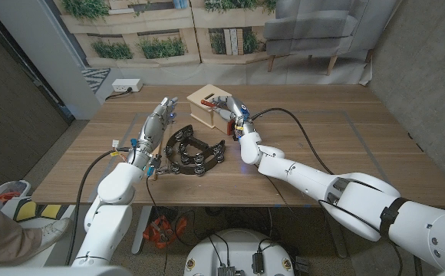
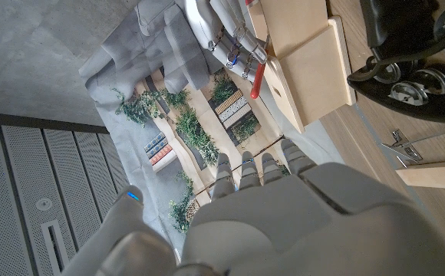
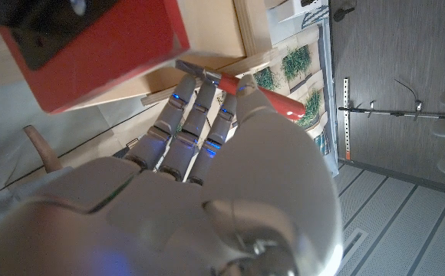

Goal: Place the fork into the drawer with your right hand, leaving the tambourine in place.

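My right hand (image 1: 235, 115) pinches a red-handled fork (image 1: 229, 124) right beside the front right corner of the small wooden drawer box (image 1: 207, 106). The right wrist view shows the fork's red handle (image 3: 272, 98) in my fingertips (image 3: 199, 100), its metal end against the box's pale wood (image 3: 207, 34). From the left wrist view the same fork (image 2: 258, 78) hangs by the box (image 2: 307, 57). The black tambourine (image 1: 194, 153) lies in front of the box, also seen as the tambourine (image 2: 414, 65). My left hand (image 1: 155, 124) stands left of it, fingers straight, holding nothing.
A black cable (image 1: 303, 134) runs over the table from my right wrist toward the front edge. The box's red side (image 3: 92, 38) sits close to the right wrist camera. A white power strip (image 1: 124, 86) is on the table's back left corner, and behind the table is a grey sofa (image 1: 326, 27).
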